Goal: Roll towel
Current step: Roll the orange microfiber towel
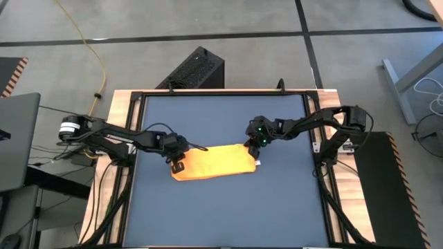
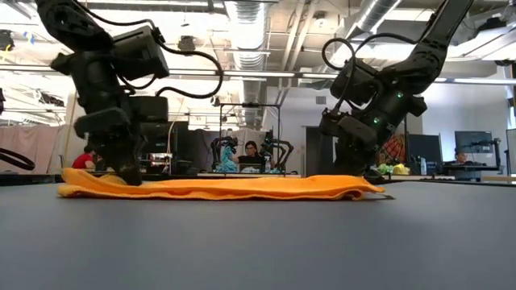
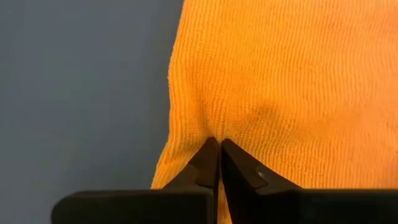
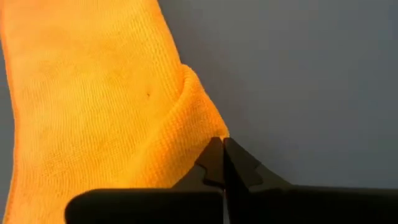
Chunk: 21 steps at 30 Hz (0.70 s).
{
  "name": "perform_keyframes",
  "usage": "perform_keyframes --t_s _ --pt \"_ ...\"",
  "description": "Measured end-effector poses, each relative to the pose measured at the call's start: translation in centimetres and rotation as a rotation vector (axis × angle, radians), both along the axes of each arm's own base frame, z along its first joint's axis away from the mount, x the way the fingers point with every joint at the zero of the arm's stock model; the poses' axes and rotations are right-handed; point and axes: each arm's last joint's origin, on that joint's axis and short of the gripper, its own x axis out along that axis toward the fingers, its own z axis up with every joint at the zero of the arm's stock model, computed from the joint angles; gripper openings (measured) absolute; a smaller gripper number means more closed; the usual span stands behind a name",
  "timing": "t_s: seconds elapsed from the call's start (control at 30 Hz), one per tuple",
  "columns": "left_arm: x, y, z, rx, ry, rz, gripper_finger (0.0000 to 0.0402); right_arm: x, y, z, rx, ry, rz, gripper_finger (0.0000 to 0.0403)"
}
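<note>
Lying flat on the dark table (image 1: 221, 207), the towel (image 1: 214, 162) stretched as a long yellow-orange band across the middle of the surface, roughly midway between the far and near edges, slightly nearer the far one. Its long side ran between the table's left and right sides, with a small white tag showing at its right end.

The left gripper (image 1: 178, 163) stood at the towel's left end, tips down on the cloth. In the left wrist view its two dark fingers (image 3: 239, 174) were pressed together with no gap between them, pinching a small pucker of towel (image 3: 280, 93) fabric at the point where they met. The cloth edge beside them curved down onto the bare table (image 3: 81, 93).

The right gripper (image 1: 252, 144) stood at the towel's right end, on the far corner of the cloth. Its fingers (image 4: 242, 168) were likewise closed tight, nipping a raised fold at the towel (image 4: 87, 112) edge, with the bare table (image 4: 298, 74) just beside.

From table height the towel (image 2: 218, 188) lay low and nearly flat, with the left gripper (image 2: 129, 177) planted on one end and the right gripper (image 2: 355, 171) on the other. People sat at desks in the room beyond the far edge.
</note>
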Motion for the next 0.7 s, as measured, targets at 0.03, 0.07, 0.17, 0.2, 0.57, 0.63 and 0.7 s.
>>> perform_keyframes --t_s 0.03,0.07,0.17,0.2,0.57,0.63,0.7 --pt "-0.2 0.0 0.3 0.000 -0.006 0.000 0.0000 0.0 -0.1 0.0 -0.002 0.003 -0.006 0.0017" --pt "-0.5 0.0 0.6 0.003 -0.003 0.001 0.0000 -0.1 -0.2 0.0 -0.003 0.005 -0.012 0.0022" --pt "-1.5 0.0 1.3 0.033 0.030 0.034 0.0000 -0.3 -0.8 -0.1 -0.002 0.009 -0.034 0.0027" --pt "-1.9 0.0 1.6 0.039 0.037 0.051 0.0000 -0.4 -1.0 -0.1 -0.001 0.010 -0.042 0.0025" --pt "-2.7 0.1 2.5 0.058 0.028 0.097 0.0000 -1.0 -2.5 0.3 -0.011 0.000 -0.104 0.0020" --pt "-2.7 0.1 2.5 0.058 0.028 0.097 0.0000 -1.1 -2.5 0.9 -0.018 -0.019 -0.109 0.0020" --pt "-2.7 0.1 2.5 0.065 0.034 0.101 0.0000 -1.2 -2.5 1.6 -0.029 -0.044 -0.111 0.0026"
